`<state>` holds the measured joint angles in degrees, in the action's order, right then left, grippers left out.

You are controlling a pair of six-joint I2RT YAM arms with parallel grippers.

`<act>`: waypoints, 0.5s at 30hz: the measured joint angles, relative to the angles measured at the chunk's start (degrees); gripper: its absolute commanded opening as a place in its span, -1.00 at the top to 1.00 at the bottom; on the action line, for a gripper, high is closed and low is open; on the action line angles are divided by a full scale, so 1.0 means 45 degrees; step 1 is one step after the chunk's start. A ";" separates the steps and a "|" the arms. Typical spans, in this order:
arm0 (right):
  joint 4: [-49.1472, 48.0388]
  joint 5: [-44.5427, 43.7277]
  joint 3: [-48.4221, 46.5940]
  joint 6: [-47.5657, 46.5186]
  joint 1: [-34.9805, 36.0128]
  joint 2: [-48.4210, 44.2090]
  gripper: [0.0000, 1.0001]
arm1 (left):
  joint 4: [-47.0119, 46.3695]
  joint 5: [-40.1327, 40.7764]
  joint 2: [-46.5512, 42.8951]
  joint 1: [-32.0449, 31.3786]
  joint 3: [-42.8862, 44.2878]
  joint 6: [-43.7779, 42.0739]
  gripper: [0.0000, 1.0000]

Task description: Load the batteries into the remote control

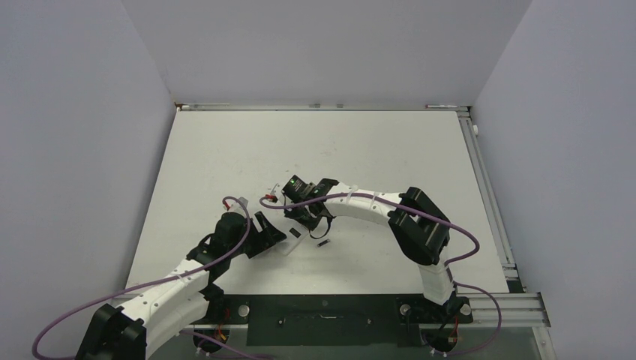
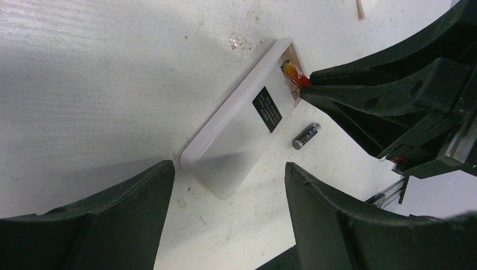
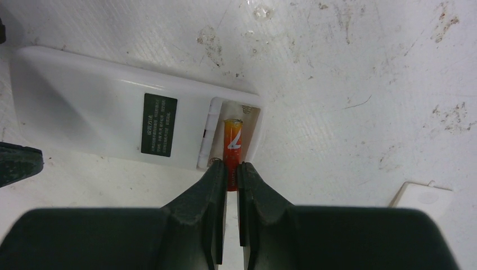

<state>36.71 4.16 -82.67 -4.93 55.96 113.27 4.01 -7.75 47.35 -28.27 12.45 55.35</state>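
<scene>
The remote control (image 2: 236, 140) lies back up on the table, with a dark label and an open battery recess (image 3: 247, 121) at its far end. My right gripper (image 3: 232, 169) is shut on the reddish battery (image 3: 233, 140), whose front end lies tilted in the recess. The dark battery (image 2: 306, 135) lies loose on the table beside the remote, also seen from above (image 1: 324, 242). My left gripper (image 2: 228, 167) stands open, its fingers on either side of the remote's near end without touching it. From above, the left gripper (image 1: 276, 238) and the right gripper (image 1: 306, 219) meet over the remote (image 1: 292, 240).
A small white cover piece (image 3: 422, 202) lies on the table right of the right gripper. Purple cables loop over both arms. Grey walls enclose the table on the left, back and right, and a metal rail (image 1: 487, 195) runs along its right edge.
</scene>
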 measured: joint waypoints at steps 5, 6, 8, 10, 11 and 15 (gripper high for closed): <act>0.0010 -0.0253 -0.0044 0.0165 0.0000 0.0010 0.83 | 0.0000 0.0000 0.0000 0.0000 -0.0005 0.0000 -0.37; 0.0010 -0.0282 -0.0058 0.0175 0.0000 0.0010 0.83 | -0.0015 0.0000 0.0000 0.0000 -0.0019 0.0000 -0.37; 0.0005 -0.0330 -0.0083 0.0233 0.0000 0.0015 0.83 | -0.0039 0.0000 0.0005 0.0000 -0.0073 0.0000 -0.37; 0.0015 -0.0379 -0.0083 0.0262 0.0000 0.0024 0.83 | -0.0053 0.0000 0.0010 0.0000 -0.0107 0.0000 -0.38; 0.0015 -0.0403 -0.0083 0.0272 0.0000 0.0034 0.83 | -0.0053 0.0000 0.0010 0.0000 -0.0121 0.0000 -0.38; 0.0029 -0.0413 -0.0155 0.0350 0.0000 0.0175 0.83 | -0.0092 -0.0015 0.0068 0.0000 -0.0131 0.0000 -0.38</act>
<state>36.84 2.31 -83.37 -3.36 55.96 114.06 3.60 -7.81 47.66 -28.27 11.86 55.35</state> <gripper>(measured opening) 0.105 0.688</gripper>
